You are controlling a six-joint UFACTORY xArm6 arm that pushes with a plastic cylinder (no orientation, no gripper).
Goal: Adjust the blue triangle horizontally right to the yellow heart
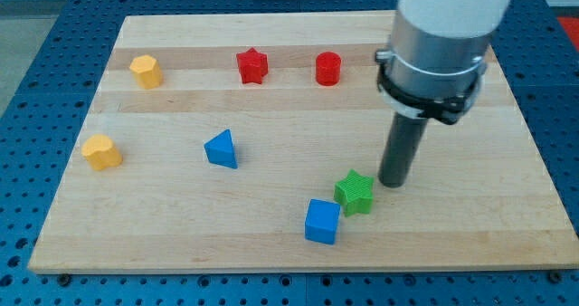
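Toward the view's right, on the wooden board (pixel 507 161), my tip (pixel 393 183) stands on the surface at the lower end of the dark rod. No gripper is fitted, so the rod grasps nothing and touches no block that can be made out. The arm's grey collar and white housing (pixel 448 16) rise above it to the view's top.

Just beside my tip, to its left and slightly lower in the view, sits the green star (pixel 354 192); a narrow gap appears between them, though contact cannot be ruled out with certainty. The blue cube (pixel 322 222) lies at the star's lower left, touching it or very nearly so.

The blue triangle (pixel 221 149) stands well apart from my tip, left of the board's centre, with bare wood all round it. The yellow heart (pixel 101 151) lies near the board's left edge, at much the same height in the view as the triangle, the two separated by open board.

Along the upper band of the board, from the view's left to right: a yellow hexagonal block (pixel 146 71), a red star (pixel 252 66) and a red cylinder (pixel 327 68). The cylinder is nearest the arm's collar but clear of it.

A blue perforated table (pixel 54 16) surrounds the board.
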